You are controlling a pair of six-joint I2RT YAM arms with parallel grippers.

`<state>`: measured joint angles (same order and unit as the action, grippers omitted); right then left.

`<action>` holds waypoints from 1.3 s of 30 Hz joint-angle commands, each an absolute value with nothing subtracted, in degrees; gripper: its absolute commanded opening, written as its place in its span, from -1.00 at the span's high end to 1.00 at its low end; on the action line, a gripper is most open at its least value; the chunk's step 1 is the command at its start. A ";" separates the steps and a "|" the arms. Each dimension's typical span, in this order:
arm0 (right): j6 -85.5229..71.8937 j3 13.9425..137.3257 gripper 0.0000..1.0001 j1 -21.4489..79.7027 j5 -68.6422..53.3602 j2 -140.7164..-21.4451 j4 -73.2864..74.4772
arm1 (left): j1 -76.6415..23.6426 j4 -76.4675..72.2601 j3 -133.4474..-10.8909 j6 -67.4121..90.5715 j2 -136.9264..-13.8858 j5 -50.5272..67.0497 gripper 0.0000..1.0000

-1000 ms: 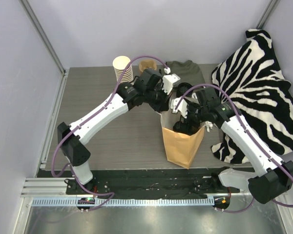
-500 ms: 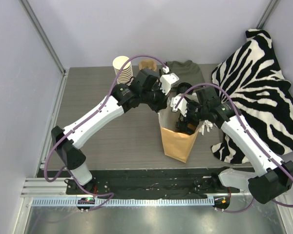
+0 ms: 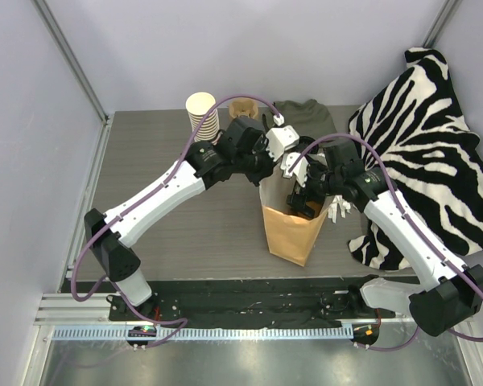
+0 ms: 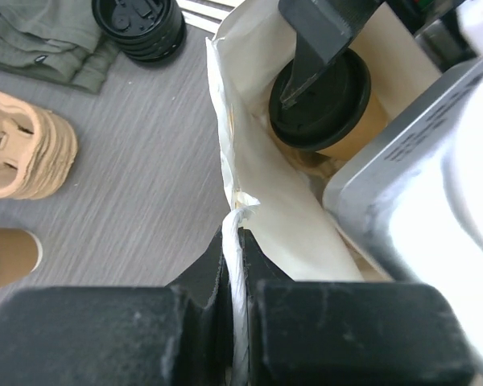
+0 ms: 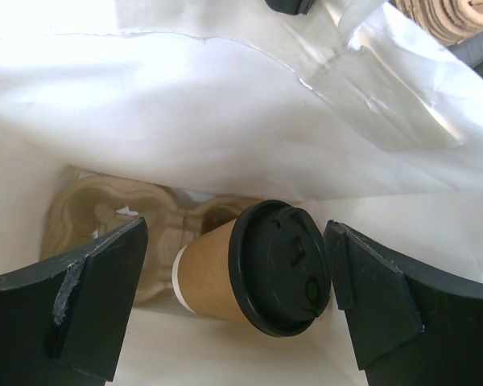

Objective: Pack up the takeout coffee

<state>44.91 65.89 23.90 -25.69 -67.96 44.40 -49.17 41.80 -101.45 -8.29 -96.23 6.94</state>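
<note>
The takeout coffee point(image 5: 258, 269), a brown cup with a black lid, lies tilted inside the brown paper bag point(image 3: 294, 233), leaning on a moulded pulp carrier point(image 5: 113, 213) at the bottom. It also shows in the left wrist view point(image 4: 320, 100). My right gripper point(image 5: 235, 233) is open in the bag's mouth, with its fingers point(image 5: 97, 297) on either side of the cup and apart from it. My left gripper point(image 4: 235, 241) is shut on the bag's white-lined rim point(image 4: 225, 145) and holds the mouth open. In the top view the left gripper point(image 3: 267, 178) is at the bag's far left corner.
A stack of lidless cups point(image 3: 202, 112), a stack of pulp carriers point(image 3: 243, 107), loose black lids point(image 4: 141, 24) and a green cloth point(image 3: 306, 117) sit at the back of the table. A zebra-striped cloth point(image 3: 423, 145) covers the right side.
My right gripper has risen a little inside the bag. My left gripper has shifted up and back with the rim, and the bag has moved slightly left.
</note>
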 commanded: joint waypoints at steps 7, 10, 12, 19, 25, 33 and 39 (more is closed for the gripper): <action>41.93 65.74 -0.99 23.73 -27.86 -64.77 39.90 | -49.13 38.50 -101.07 -11.16 -93.43 3.87 1.00; 40.78 65.92 -0.99 23.73 -27.51 -65.13 39.38 | -49.22 38.23 -101.07 -11.34 -93.25 3.87 1.00; 40.26 66.27 -1.00 23.73 -27.60 -65.21 39.37 | -49.31 38.23 -101.07 -11.86 -93.16 3.52 1.00; 41.31 66.45 -0.99 23.64 -28.74 -64.95 42.36 | -49.39 36.48 -99.85 -13.18 -92.64 1.58 1.00; 40.17 67.23 -0.99 23.73 -29.09 -65.39 42.01 | -49.39 35.25 -99.14 -14.76 -92.20 0.53 1.00; 38.06 70.04 -1.00 23.73 -27.95 -67.85 42.27 | -49.31 34.63 -98.79 -16.79 -91.76 -0.88 1.00; 36.04 69.09 -0.99 23.73 -26.81 -69.00 39.82 | -49.75 34.37 -98.44 -16.17 -91.76 -0.88 1.00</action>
<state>38.41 67.81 23.88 -27.62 -69.06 42.48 -49.54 36.67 -98.83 -15.42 -94.19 0.67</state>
